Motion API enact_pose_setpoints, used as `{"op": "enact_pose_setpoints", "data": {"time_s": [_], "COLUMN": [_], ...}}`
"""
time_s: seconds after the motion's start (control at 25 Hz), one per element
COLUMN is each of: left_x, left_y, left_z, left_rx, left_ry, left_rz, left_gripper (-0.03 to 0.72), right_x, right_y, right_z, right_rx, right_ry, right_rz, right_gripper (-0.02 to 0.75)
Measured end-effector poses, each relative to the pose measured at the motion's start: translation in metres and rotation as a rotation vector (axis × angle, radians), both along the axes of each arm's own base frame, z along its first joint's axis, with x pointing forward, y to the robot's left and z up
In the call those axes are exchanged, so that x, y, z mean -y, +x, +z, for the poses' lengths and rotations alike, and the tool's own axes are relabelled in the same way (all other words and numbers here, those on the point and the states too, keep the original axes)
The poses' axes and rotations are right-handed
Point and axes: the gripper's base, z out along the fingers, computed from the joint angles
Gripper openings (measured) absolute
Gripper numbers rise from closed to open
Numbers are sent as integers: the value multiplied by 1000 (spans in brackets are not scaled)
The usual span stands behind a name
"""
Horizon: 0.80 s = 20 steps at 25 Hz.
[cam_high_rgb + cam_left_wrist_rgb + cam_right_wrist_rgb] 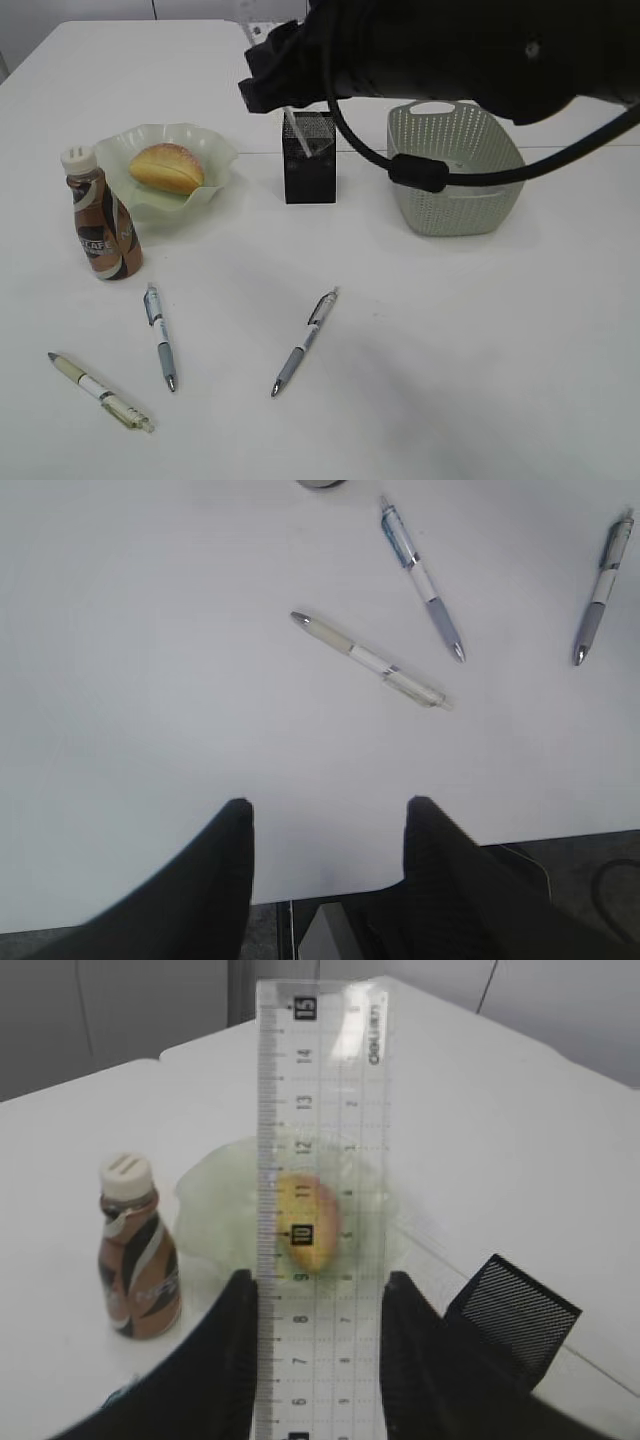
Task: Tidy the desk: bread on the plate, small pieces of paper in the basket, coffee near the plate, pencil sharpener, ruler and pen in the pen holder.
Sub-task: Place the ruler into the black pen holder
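The right claw (318, 1360) pinches the clear ruler (320, 1190) upright by its middle, poised near the black pen holder (309, 158) for dropping in, while the left claw (328, 825) hangs spread and empty, three pens (368, 660) ahead of it on the surface (450, 350).

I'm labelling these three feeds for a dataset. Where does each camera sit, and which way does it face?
Exterior view: raised at the desk's near edge, slanting down; a dark arm crosses the top.
Left wrist view: on the left arm, looking down past the open left end effector at three pens.
Right wrist view: on the right arm, facing the plate and coffee; the right end effector holds the ruler.
Shared: exterior and left wrist views both show the pens.
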Motion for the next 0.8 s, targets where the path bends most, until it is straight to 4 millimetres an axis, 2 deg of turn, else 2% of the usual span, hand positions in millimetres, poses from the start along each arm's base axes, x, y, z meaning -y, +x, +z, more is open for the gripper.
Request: {"op": "enact_pose_setpoints", "data": {"time_s": [0.16, 0.28, 0.64, 0.8], "left_x": [1, 1, 1, 1], "left_y": [0, 0, 0, 0], "left_z": [0, 0, 0, 0], "left_rx": [-1, -1, -1, -1], "left_ry": [-9, -11, -11, -11], "left_rz": [-2, -2, -2, -2], "left_gripper": [341, 335, 334, 333], "right_x": [14, 19, 21, 23], "right_y": [15, 28, 53, 64], "right_z": [2, -4, -24, -39], "right_rx": [122, 181, 367, 379], "right_ry": [82, 118, 269, 318], "right_rz": [-58, -93, -172, -233], "right_gripper": [253, 253, 253, 253]}}
